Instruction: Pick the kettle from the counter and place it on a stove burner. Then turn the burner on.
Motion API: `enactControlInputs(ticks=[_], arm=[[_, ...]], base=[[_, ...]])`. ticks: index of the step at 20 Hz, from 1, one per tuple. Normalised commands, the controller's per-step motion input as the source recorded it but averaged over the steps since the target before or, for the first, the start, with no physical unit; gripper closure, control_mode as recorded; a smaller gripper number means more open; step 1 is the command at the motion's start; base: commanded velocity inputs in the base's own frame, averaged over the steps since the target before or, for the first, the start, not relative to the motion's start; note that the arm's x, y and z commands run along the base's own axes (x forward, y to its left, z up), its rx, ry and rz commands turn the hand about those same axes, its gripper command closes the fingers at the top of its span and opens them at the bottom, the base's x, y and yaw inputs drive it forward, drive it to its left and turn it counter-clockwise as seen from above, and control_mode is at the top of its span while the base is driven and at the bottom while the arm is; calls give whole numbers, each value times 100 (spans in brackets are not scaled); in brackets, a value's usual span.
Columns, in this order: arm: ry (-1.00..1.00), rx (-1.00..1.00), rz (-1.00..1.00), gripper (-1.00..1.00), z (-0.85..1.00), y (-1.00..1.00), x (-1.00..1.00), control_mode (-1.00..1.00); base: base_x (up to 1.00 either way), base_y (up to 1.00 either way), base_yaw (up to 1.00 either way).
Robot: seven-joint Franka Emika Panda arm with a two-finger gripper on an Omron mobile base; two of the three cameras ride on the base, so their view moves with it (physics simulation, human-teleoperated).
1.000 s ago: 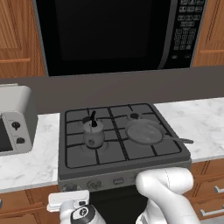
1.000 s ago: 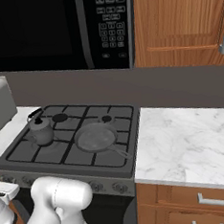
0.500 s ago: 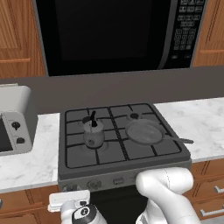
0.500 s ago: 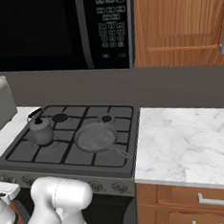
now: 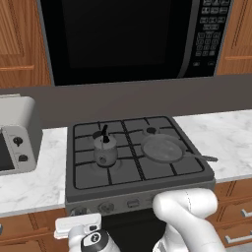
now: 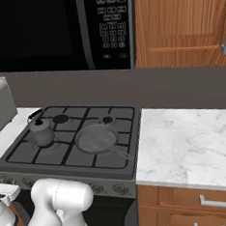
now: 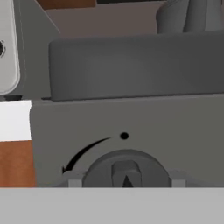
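Note:
The dark grey kettle (image 5: 105, 150) (image 6: 41, 132) stands upright on the stove grates at the left, just in front of a round black stove burner (image 6: 60, 119) cap. No finger touches it. My gripper (image 5: 81, 217) (image 7: 126, 183) hangs low in front of the stove's front panel, pointed at the leftmost knob (image 7: 126, 168) (image 5: 78, 211). In the hand view that knob is very close, with a fingertip (image 7: 74, 180) showing on each side of it, wide apart. I cannot tell whether they touch it. The white marble counter (image 5: 29, 177) (image 6: 185, 142) flanks the stove.
A flat grey pan (image 5: 162, 147) (image 6: 97, 138) lies on the stove's right side, its handle pointing right. Behind it sits a smaller black cap (image 5: 150, 130). A toaster oven (image 5: 15, 133) stands on the left counter and a black microwave (image 5: 133, 34) hangs above. Drawers (image 6: 215, 203) sit below the right counter.

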Motion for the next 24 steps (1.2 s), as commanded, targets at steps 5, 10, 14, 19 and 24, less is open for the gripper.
enactControlInputs(ticks=[5,10,14,19,24], arm=[[0,-28,2,100,0,0,0,-100],[0,-32,8,100,0,1,0,-100],[0,-30,14,100,0,0,0,-100],[0,-37,14,100,0,1,0,-100],[0,-38,16,100,0,6,0,-100]], base=[[0,0,0],[0,0,0],[0,0,0],[0,0,0],[0,0,0]])
